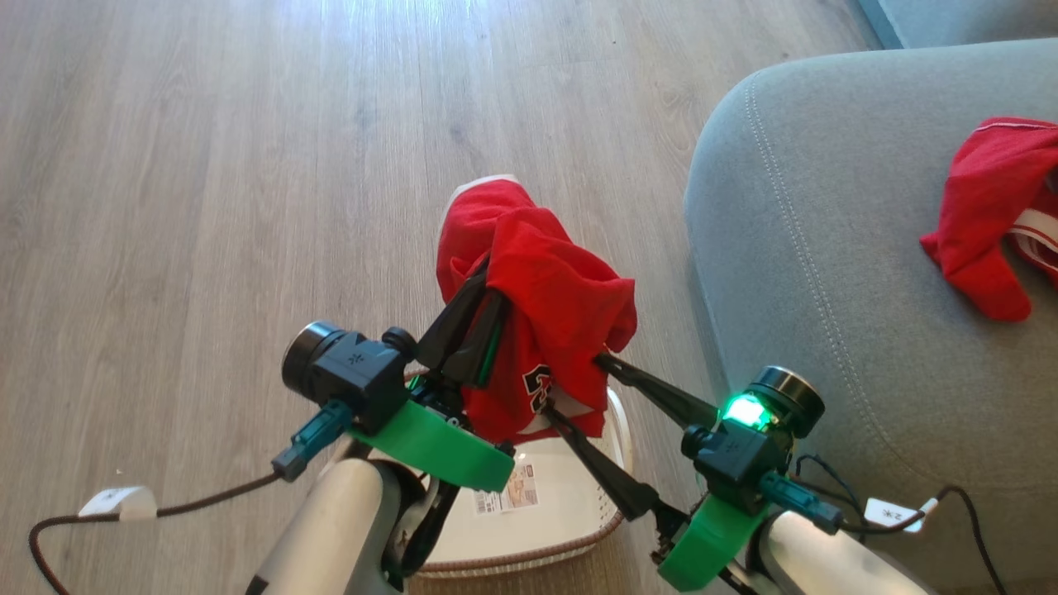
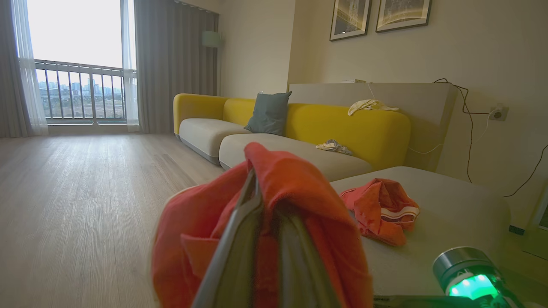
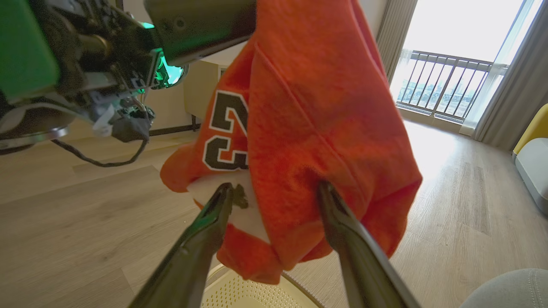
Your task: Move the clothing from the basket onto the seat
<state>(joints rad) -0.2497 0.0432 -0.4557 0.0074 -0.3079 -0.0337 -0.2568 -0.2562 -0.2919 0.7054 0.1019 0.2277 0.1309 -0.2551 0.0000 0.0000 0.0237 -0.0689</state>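
I see pale wood-plank floor (image 1: 207, 207) across most of the head view. The large grey fabric-upholstered seat cushion (image 1: 826, 289) is at the right, a line of pale stitching running round its rounded corner. The small cream-white perforated plastic basket (image 1: 529, 560) with a brown woven-look rim stands on the floor just beside the cushion, under my arms. A label sticker (image 1: 506, 491) shows on its bottom.

One bright red soft fabric garment (image 1: 554, 289) with a black-and-white printed number hangs in the air above the basket, clear of it. A second bright red garment (image 1: 988, 223) with white trim stripes lies crumpled on the cushion, well apart from the first.

My left gripper (image 1: 488, 289) has its fingers pressed together, pinching the upper folds of the hanging garment. My right gripper (image 1: 574, 384) has its fingers spread wide. The tips rest against the garment's lower edge, one by the white trim, without pinching it.
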